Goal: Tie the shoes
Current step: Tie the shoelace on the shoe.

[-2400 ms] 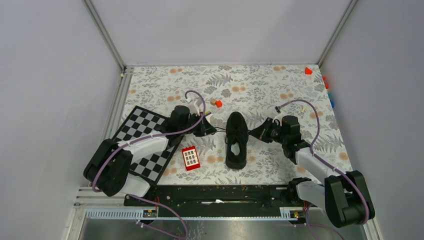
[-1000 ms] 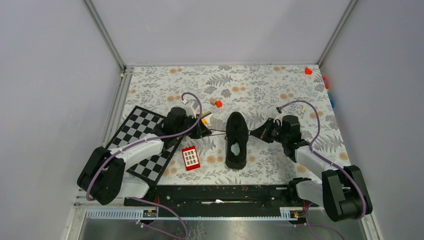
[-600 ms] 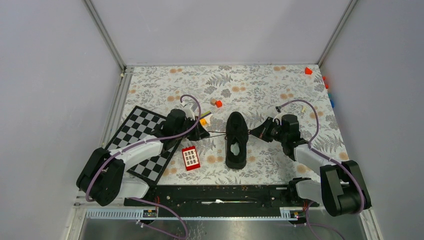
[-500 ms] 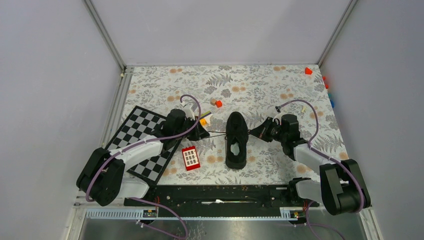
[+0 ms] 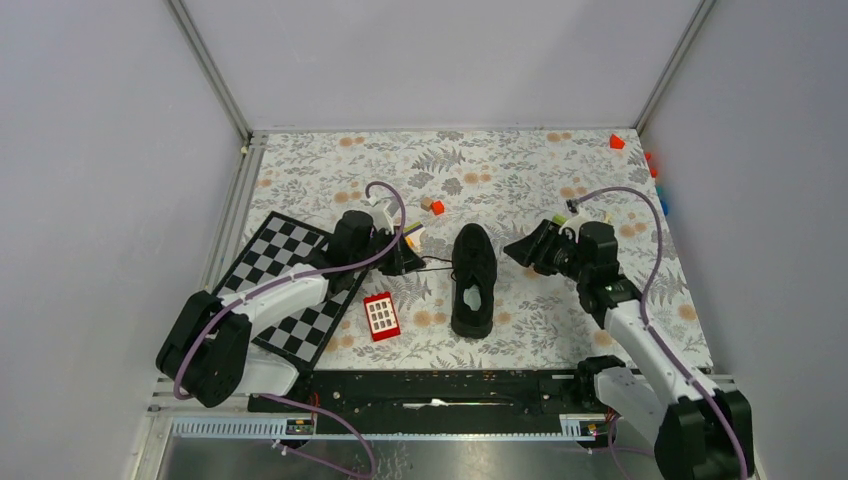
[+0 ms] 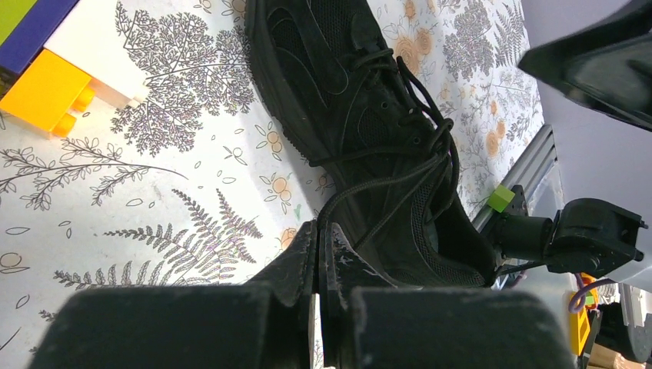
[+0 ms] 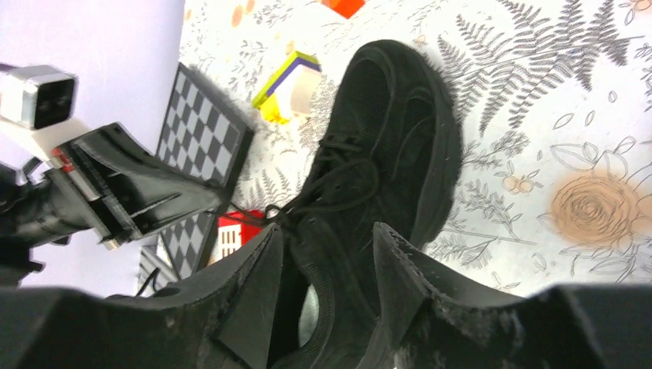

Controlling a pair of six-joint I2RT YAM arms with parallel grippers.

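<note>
"What sort of shoe [image 5: 472, 280] is it?"

"A low-top sneaker, black all over. It stands upright on its sole, about the middle of the flowered surface [image 5: 520, 170], with its toe to the far wall and its heel to the arms."

"Anything inside?"

"A pale grey insole [image 5: 472, 297] shows through the opening."

"And the laces [image 6: 400, 146]?"

"They're thin and black, crossing over the tongue. One strand [image 6: 369, 187] runs out taut from the shoe's left side."
</note>
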